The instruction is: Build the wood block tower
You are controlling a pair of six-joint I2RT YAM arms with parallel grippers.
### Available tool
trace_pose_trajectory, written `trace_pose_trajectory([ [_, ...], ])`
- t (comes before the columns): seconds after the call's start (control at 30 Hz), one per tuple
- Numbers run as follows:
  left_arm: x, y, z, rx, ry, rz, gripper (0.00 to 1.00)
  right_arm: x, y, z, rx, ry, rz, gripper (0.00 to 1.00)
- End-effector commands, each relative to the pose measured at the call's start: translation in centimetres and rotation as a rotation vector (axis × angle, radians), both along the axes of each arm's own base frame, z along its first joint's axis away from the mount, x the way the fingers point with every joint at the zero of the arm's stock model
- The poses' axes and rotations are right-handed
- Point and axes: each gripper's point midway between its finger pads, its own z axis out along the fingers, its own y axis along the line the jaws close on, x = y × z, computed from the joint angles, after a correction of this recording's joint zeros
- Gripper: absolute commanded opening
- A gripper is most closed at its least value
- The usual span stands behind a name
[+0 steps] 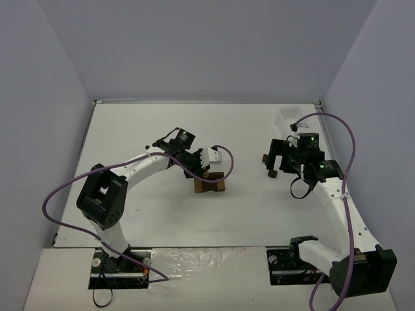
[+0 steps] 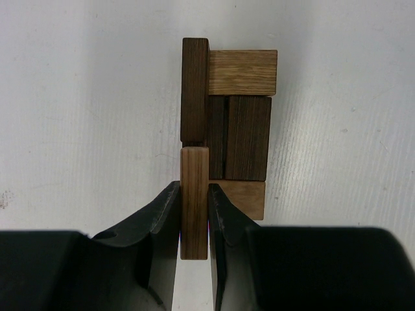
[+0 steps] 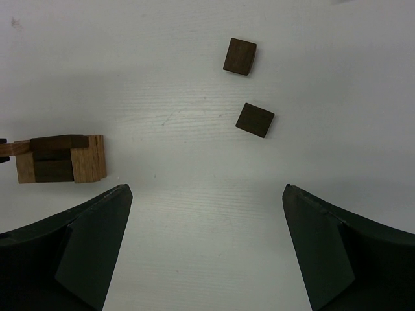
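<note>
The wood block tower [image 1: 209,184] is a compact stack of dark brown and light tan blocks at the table's middle. In the left wrist view the tower [image 2: 241,123] lies just beyond the fingers. My left gripper [image 2: 194,188] is shut on a light tan block [image 2: 194,227] and holds it at the stack's back left corner, end to end with a dark block [image 2: 194,91]. From above, the left gripper [image 1: 206,170] is over the stack. My right gripper [image 3: 206,189] is open and empty, off to the right of the tower [image 3: 61,159].
Two loose dark brown blocks [image 3: 240,56] [image 3: 255,120] lie on the table beyond my right gripper [image 1: 275,165]. A white tray [image 1: 288,116] stands at the back right. Grey walls close in the table on three sides.
</note>
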Motion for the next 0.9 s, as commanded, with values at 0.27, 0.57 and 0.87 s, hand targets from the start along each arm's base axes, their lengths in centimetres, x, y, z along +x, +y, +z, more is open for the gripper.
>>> trace_pose_trajectory([
  [0.27, 0.71, -0.58, 3.0, -0.084, -0.056, -0.051, 0.07, 1.2, 0.55, 1.79, 0.019, -0.088, 0.033, 1.0],
  [0.57, 0.42, -0.85, 2.84, -0.102, -0.04, -0.072, 0.08, 1.22, 0.74, 1.62, 0.024, -0.086, 0.046, 1.0],
  [0.87, 0.52, -0.74, 2.82, -0.117, -0.033, -0.08, 0.1, 1.29, 0.82, 1.56, 0.024, -0.087, 0.053, 1.0],
])
